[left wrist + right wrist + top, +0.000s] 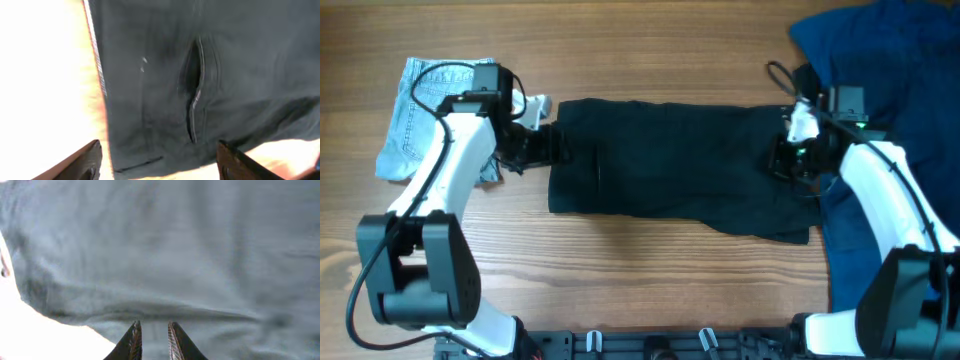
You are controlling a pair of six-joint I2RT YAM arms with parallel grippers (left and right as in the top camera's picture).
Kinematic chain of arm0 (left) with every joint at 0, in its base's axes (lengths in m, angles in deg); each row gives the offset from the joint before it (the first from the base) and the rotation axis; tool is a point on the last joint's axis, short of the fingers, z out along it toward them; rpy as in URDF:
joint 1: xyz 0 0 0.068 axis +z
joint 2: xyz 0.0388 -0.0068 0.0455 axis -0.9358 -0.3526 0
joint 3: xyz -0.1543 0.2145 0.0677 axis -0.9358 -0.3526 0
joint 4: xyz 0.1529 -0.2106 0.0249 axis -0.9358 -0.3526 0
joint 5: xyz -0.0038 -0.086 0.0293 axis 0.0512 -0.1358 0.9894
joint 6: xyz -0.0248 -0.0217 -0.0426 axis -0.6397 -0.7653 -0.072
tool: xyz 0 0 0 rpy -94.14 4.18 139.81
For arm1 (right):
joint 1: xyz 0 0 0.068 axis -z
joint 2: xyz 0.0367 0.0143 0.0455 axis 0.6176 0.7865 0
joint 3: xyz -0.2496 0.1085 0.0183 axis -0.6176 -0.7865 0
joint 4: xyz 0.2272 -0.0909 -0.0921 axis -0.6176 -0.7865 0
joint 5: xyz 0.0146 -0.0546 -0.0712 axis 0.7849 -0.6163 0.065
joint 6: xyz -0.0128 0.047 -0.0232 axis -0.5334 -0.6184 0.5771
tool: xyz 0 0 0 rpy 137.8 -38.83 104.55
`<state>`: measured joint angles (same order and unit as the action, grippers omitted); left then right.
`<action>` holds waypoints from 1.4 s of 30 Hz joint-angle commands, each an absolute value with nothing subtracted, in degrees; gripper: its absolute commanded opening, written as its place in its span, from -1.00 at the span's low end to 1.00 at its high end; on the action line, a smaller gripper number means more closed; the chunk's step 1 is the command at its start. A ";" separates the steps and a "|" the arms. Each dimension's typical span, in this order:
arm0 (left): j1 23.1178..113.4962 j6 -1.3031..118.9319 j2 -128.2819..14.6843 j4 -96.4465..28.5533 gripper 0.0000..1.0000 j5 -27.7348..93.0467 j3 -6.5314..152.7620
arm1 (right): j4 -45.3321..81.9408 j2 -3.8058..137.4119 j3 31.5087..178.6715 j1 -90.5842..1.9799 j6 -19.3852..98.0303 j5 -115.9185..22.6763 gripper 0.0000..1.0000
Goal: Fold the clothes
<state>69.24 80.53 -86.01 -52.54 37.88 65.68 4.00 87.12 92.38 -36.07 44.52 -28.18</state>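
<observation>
- The black shorts (670,165) lie spread flat across the middle of the desk (650,50), long side running left to right, already folded in half lengthwise.
- The left jaws stand wide at the shorts' left edge and hold nothing. The wrist view shows a pocket slit (194,85) in the cloth ahead of them.
- The right jaws hover over the shorts' right end, narrowed to a slit. I cannot tell whether cloth is nipped between them.
- If a pinch of cloth is caught on the right, lifting away would likely drag and rumple the flat lay.
- A left grasp that takes only the top layer near the pocket could part the layers and skew the fold.
- The blue garment (890,60) lies just beside the right end, so a low grasp there might pick it up too.
- The denim shorts (420,110) lie close by the left arm, and a wide swing could shove them.
</observation>
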 commanded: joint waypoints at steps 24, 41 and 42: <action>63.68 87.11 -112.06 -41.76 -0.88 26.23 65.92 | 12.24 100.50 89.67 -45.80 33.71 -36.23 -0.91; 68.12 85.69 -91.47 -91.97 -0.92 61.79 109.57 | 11.21 75.49 91.24 -45.78 33.29 -31.92 -0.89; 66.57 85.56 -91.26 -92.01 -0.92 61.64 109.62 | 11.21 75.34 91.24 -45.78 33.22 -31.90 -0.89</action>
